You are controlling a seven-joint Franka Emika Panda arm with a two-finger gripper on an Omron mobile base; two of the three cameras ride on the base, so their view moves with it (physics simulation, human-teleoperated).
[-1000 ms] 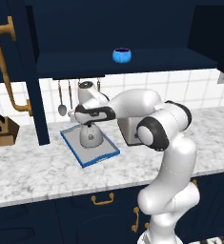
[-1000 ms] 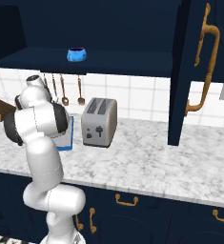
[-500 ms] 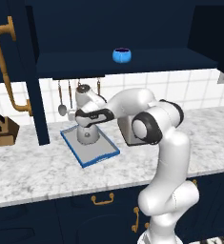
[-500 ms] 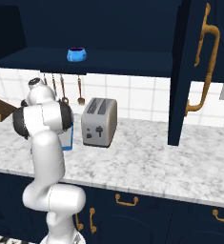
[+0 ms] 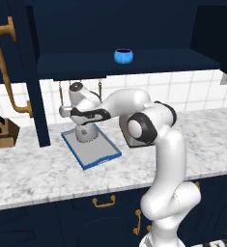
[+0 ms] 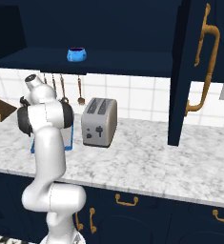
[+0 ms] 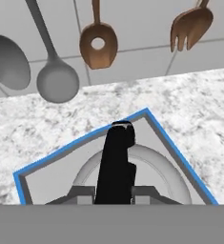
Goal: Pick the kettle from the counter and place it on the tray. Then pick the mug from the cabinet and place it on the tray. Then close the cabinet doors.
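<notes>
Gripper jaws sit either side of the kettle's black handle, clamped on it as far as the hand view shows, with the silver dome just below. Seen from the left base view, the kettle stands on the tray, toward its far end, and the tray lies on the counter near the back edge, beside the toaster. So the first step looks all but finished: the kettle seems set down and only needs letting go. Next, I judge, the jaws must part and the hand rise straight clear of the handle. Farther up, the mug waits on the cabinet shelf, between the open doors.
</notes>
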